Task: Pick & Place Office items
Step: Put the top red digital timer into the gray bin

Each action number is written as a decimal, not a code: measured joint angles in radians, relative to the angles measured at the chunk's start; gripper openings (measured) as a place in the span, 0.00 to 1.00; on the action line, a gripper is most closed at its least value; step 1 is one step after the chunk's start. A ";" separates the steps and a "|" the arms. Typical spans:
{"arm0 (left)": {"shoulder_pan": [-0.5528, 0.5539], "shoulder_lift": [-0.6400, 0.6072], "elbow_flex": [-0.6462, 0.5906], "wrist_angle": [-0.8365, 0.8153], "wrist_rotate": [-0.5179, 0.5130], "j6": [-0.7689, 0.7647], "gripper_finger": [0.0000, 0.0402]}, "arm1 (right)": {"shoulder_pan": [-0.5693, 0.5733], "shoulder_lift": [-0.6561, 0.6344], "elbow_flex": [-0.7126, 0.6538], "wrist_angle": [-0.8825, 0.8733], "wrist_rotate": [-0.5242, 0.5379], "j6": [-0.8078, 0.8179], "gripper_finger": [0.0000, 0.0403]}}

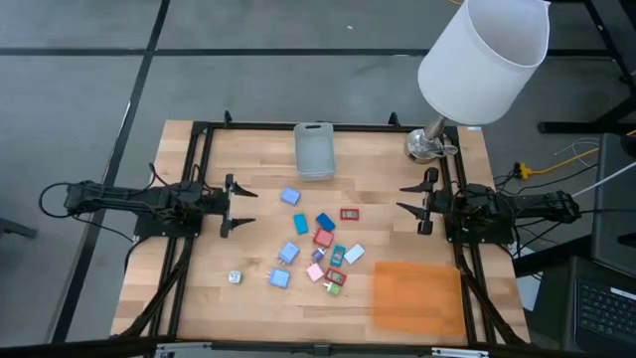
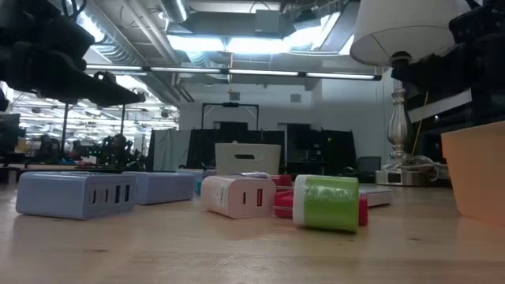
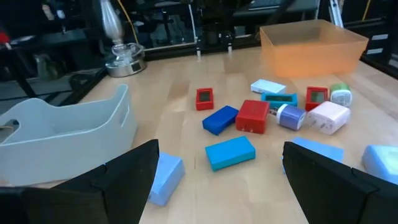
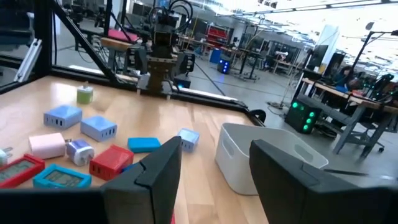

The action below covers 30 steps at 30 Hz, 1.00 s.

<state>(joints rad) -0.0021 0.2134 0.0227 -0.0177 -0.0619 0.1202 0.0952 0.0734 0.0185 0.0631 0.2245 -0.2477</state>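
Note:
The office items (image 1: 318, 244) lie loose on the wooden table's middle: small blue, red, pink, teal, white and green blocks, each resting flat. In the left wrist view a light-blue block (image 3: 230, 152) and a cyan one (image 3: 252, 116) lie nearest. My left gripper (image 1: 248, 206) hovers at the table's left side, level and open, pointing at the cluster with nothing between its fingers. My right gripper (image 1: 400, 198) hovers at the right side and faces it. It is also open and holds nothing. In the low view a green-capped piece (image 2: 327, 203) and a blue charger-like block (image 2: 75, 193) stand in front.
A grey translucent bin (image 1: 314, 149) stands at the far middle of the table. An orange rectangular tub (image 1: 417, 295) sits near the front right corner. A table lamp with a white shade (image 1: 477, 60) has its metal foot (image 1: 429, 146) at the far right. Black frame rails run along both sides.

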 joint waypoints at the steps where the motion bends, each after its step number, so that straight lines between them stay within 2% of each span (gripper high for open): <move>1: 0.000 0.000 0.000 0.000 0.003 -0.007 0.84 | 0.000 0.000 0.000 0.000 0.000 0.000 0.47; 4: 0.000 0.000 0.000 0.000 0.002 -0.028 0.84 | 0.000 0.000 0.000 0.017 -0.023 0.048 0.47; 9: 0.000 0.000 0.000 0.058 0.002 -0.030 0.84 | 0.000 0.000 0.000 0.110 -0.151 0.193 0.47; 14: 0.000 0.000 0.000 0.289 0.001 -0.180 0.84 | 0.000 0.000 0.000 0.266 -0.254 0.197 0.47; 17: 0.001 0.002 0.000 0.480 -0.017 -0.184 0.84 | 0.000 0.000 0.000 0.373 -0.275 0.180 0.47; 22: 0.001 0.002 0.000 0.760 0.054 -0.187 0.84 | 0.000 0.000 0.000 0.476 -0.258 0.279 0.47; 26: 0.001 0.002 0.000 0.858 0.142 -0.154 0.84 | 0.000 0.000 0.000 0.484 -0.119 0.383 0.47; 30: 0.001 0.002 0.000 0.894 0.143 -0.150 0.84 | 0.000 0.000 0.000 0.521 -0.003 0.421 0.47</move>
<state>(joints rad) -0.0011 0.2153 0.0227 0.8763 0.0814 -0.0299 0.0952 0.0734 0.0181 0.5839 0.2219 0.1732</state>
